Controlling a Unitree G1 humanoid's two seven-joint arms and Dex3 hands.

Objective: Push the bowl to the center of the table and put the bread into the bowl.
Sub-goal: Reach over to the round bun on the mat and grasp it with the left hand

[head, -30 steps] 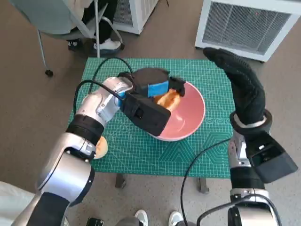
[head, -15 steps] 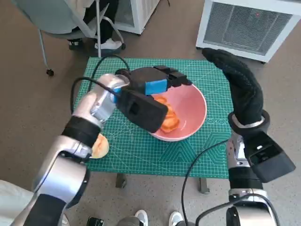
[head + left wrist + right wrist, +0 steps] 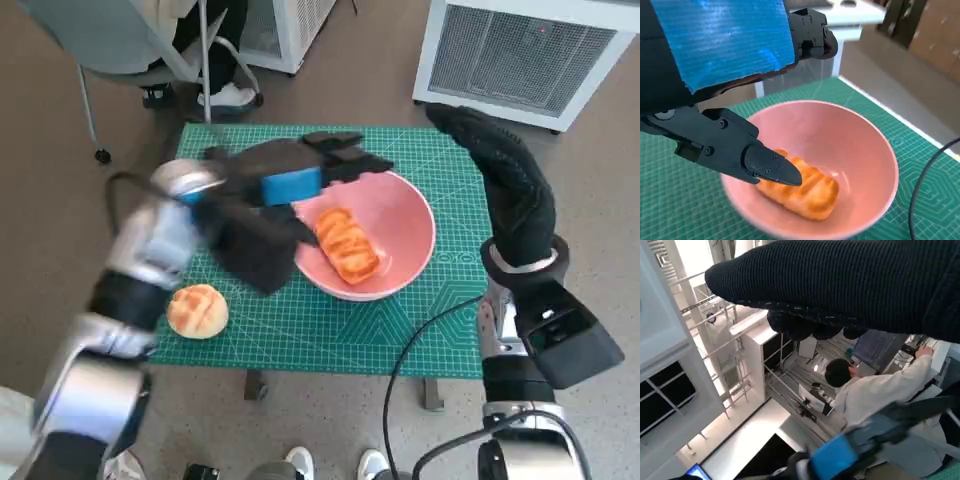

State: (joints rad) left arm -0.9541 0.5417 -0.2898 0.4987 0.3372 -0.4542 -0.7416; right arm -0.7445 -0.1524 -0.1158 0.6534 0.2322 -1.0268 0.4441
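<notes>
Bread [image 3: 347, 244] lies in my bowl [image 3: 405, 222], just beneath left hand [image 3: 300, 172]; its fingers [image 3: 767, 167] spread, holding nothing.

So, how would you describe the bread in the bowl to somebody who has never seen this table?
Find the green mat covering the table, then the pink bowl near its middle. The bread inside it is long, golden and ridged, while the round bun lies outside on the mat near the left arm.
</notes>
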